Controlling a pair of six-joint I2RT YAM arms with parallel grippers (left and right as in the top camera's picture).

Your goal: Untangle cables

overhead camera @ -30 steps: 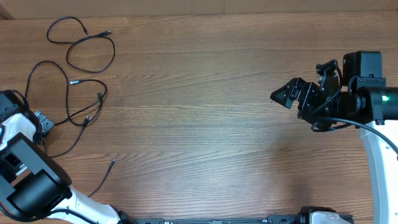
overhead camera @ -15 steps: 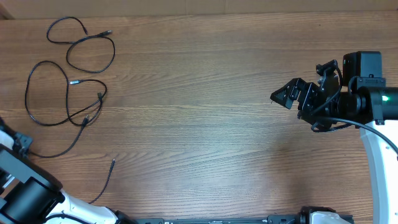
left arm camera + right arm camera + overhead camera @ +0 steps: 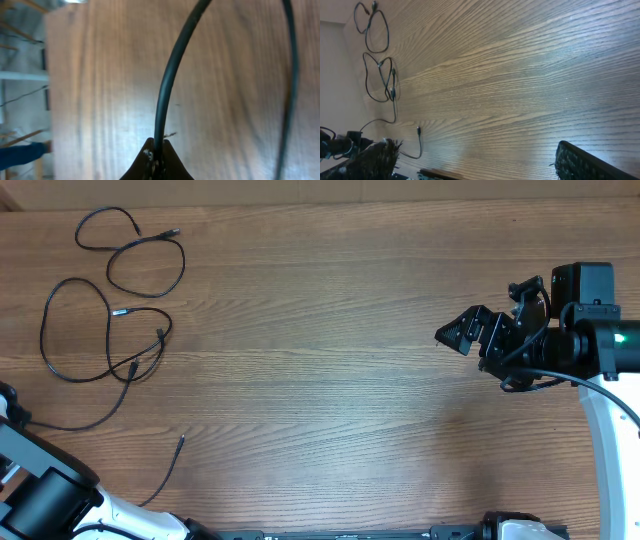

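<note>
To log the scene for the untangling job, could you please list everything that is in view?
Brown wooden table: one, brown, fills the overhead view.
Thin black flexible cables: several, exact count unclear where they cross; black with metal-tipped plugs; looped at the table's far left.
Left gripper: one, black, at the left edge, shut on one thin cable.
Right gripper: one, black, open, over bare table at the right, apart from the cables.
Left arm: one, white and black, lower left corner.
Right arm: one, white and black, right edge.
</note>
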